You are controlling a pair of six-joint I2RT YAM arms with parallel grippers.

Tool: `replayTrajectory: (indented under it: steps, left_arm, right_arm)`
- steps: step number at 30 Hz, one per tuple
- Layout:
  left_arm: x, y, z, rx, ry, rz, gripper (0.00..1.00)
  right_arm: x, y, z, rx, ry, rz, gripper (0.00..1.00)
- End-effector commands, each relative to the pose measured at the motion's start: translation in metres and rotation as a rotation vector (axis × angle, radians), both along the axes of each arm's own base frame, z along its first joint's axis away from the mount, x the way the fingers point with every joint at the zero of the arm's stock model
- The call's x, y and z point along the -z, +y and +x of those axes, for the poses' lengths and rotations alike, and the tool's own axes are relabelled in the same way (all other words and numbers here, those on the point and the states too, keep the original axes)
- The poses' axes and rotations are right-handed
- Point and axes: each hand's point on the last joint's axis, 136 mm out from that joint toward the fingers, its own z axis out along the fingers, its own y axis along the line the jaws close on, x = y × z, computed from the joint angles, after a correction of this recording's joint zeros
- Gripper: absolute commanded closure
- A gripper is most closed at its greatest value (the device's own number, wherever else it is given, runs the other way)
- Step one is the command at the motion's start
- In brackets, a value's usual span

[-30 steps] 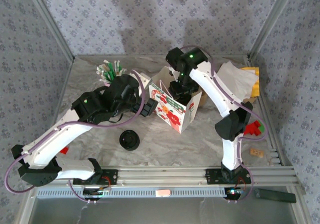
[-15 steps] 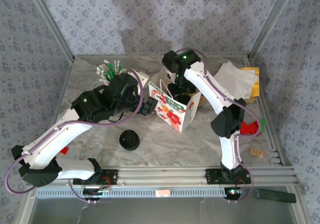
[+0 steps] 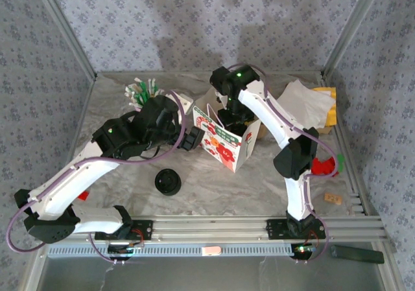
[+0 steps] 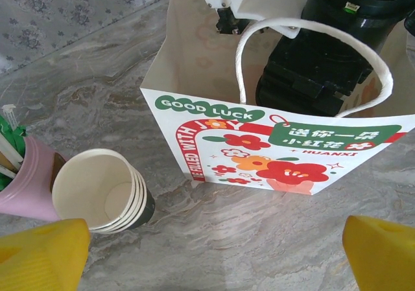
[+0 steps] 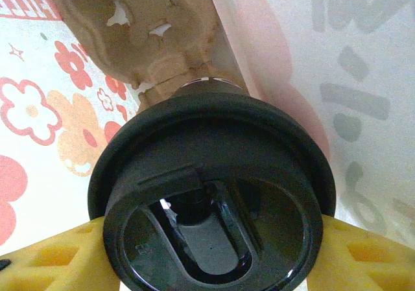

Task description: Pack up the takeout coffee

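Item: takeout coffee, lid up, inside the paper bag, mid-table toward the far edge. My right gripper clamps it at the lid from directly above. Left gripper: spread wide, empty, beside the bag.

Glossy black plastic lid — matt printed paper bag, smooth marbled tabletop

Top external camera is looking down from above and behind the arm bases over the whole worktop. Left wrist camera is facing the paper bag from outside, near. Right wrist camera is looking inside that bag, close upon the takeout coffee.
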Motion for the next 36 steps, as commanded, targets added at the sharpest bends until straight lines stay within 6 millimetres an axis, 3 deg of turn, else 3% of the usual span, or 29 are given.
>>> replayTrajectory:
  steps: [1, 36]
  left_arm:
    - [-0.0131, 0.0006, -0.0002, -0.002, -0.018, -0.039, 0.00]
    - [-0.0199, 0.0049, 0.0006, 0.001, -0.035, -0.034, 0.00]
  right_arm:
    - [-0.0049, -0.0307, -0.0369, -0.010, 0.139, -0.122, 0.45]
    - [-0.0012, -0.0322, -0.0349, -0.003, 0.150, -0.128, 0.45]
